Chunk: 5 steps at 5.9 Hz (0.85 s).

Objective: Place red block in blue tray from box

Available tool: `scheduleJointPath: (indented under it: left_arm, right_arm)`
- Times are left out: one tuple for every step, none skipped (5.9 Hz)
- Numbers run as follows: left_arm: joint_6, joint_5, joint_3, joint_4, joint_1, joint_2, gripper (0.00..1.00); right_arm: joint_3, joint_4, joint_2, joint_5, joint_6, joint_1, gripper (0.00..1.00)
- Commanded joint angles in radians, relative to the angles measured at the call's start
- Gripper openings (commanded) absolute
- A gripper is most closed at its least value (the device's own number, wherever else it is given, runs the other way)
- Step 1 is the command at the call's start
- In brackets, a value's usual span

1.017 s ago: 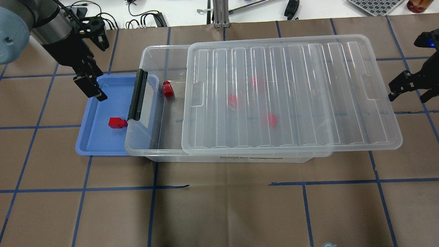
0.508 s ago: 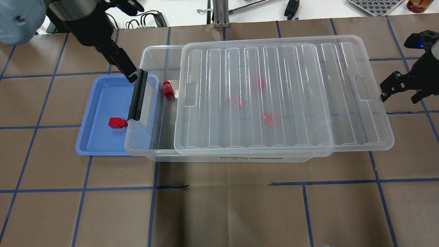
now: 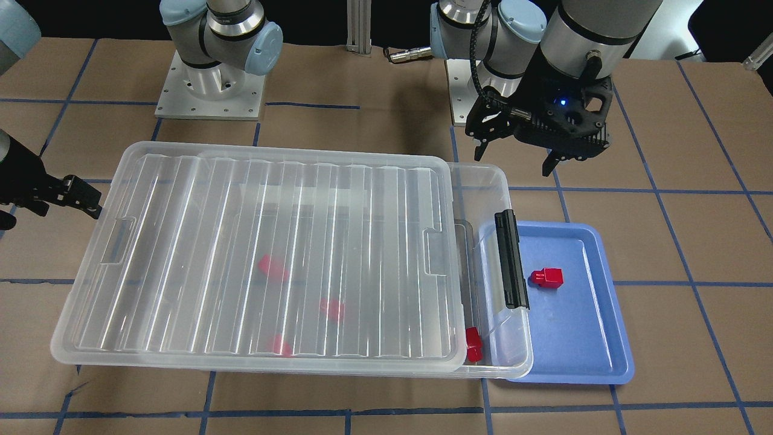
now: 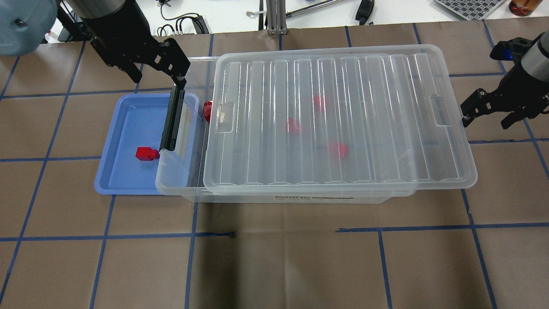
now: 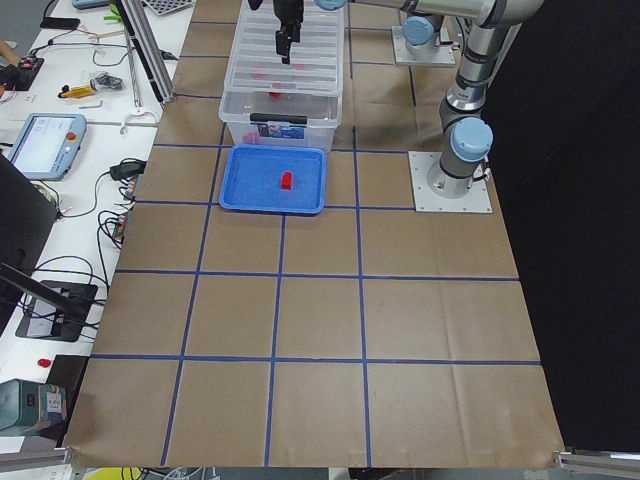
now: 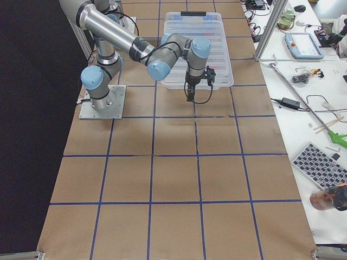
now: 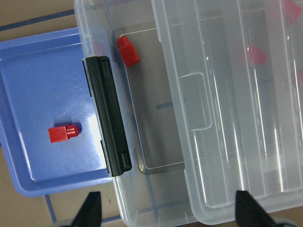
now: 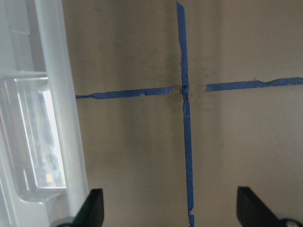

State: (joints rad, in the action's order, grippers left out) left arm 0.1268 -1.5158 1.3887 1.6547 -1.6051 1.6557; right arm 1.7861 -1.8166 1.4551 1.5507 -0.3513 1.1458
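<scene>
One red block (image 4: 146,153) lies in the blue tray (image 4: 128,120), also in the left wrist view (image 7: 64,133). The clear box (image 4: 180,185) overlaps the tray's right side with its black latch (image 4: 172,118). Its ribbed lid (image 4: 386,120) covers most of it. A second red block (image 4: 207,110) shows in the open gap at the left end (image 7: 128,51). Three more red blocks (image 4: 293,125) show blurred under the lid. My left gripper (image 4: 158,78) is open and empty, above the far edge of tray and box. My right gripper (image 4: 484,122) is open at the lid's right edge.
Brown paper with blue tape lines covers the table (image 4: 274,257). Cables and an aluminium post (image 4: 274,17) lie beyond the far edge. The arm bases (image 3: 208,90) stand behind the box in the front-facing view.
The lid has slid left and narrowed the open gap. My right gripper moved left with the lid's edge. My left gripper rose from the tray and turned above the box's far left corner.
</scene>
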Motion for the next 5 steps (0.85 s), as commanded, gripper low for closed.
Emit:
scheduleJointPath:
  left_arm:
    - [-0.117,-0.003,0.001,0.004,-0.001,-0.032,0.99]
    - [-0.116,-0.004,0.027,0.002,0.002,-0.062,0.99]
    - [-0.118,0.0,0.029,-0.016,0.02,-0.065,0.99]
    - [-0.118,-0.004,0.033,-0.036,0.022,-0.063,0.99]
    - [-0.101,0.0,0.03,-0.047,0.037,-0.066,0.99]
  right_arm:
    - [0.001,0.0,0.002,0.0,0.04,0.037,1.0]
    - [0.001,0.0,0.002,0.0,0.049,0.052,1.0]
    - [0.001,0.014,0.002,-0.004,0.064,0.057,1.0]
    - [0.001,0.029,0.002,-0.027,0.074,0.057,1.0]
    - [0.001,0.031,0.002,-0.027,0.08,0.067,1.0]
